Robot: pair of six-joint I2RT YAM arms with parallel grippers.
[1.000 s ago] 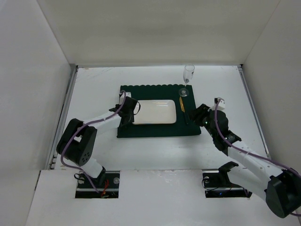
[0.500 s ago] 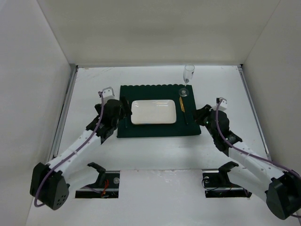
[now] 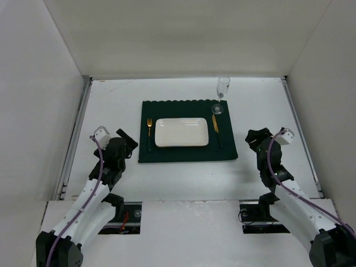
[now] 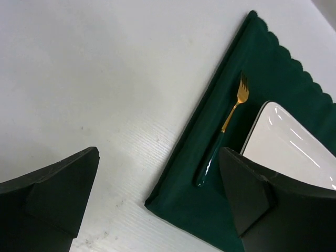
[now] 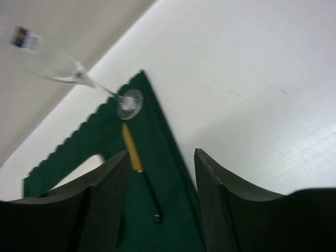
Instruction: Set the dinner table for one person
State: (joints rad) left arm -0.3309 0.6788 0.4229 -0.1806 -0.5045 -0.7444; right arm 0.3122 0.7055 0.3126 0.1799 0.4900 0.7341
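Observation:
The dinner table (image 3: pixel 111 100) is a white tabletop with a dark green placemat (image 3: pixel 186 153) at its middle. A white plate (image 3: pixel 182 132) lies on the mat. To its left is a gold fork (image 3: pixel 149 129) with a green handle, and to its right a gold knife (image 3: pixel 216 128). A wine glass (image 3: pixel 222 89) stands at the mat's far right corner. My left gripper (image 3: pixel 129 143) hangs open and empty off the mat's near left corner, with the fork (image 4: pixel 226 126) ahead of it. My right gripper (image 3: pixel 257 139) is open and empty beside the mat's right edge, facing the knife (image 5: pixel 137 163).
White walls close in the table on the left, back and right. Metal rails run along both side edges. The two arm bases sit at the near edge. Bare tabletop (image 4: pixel 105 68) lies left of the mat, and more to its right (image 5: pixel 252 79).
My left gripper let go beside the plate, leaving the fork on the mat, and drew back to the near left. My right gripper pulled back right, off the mat.

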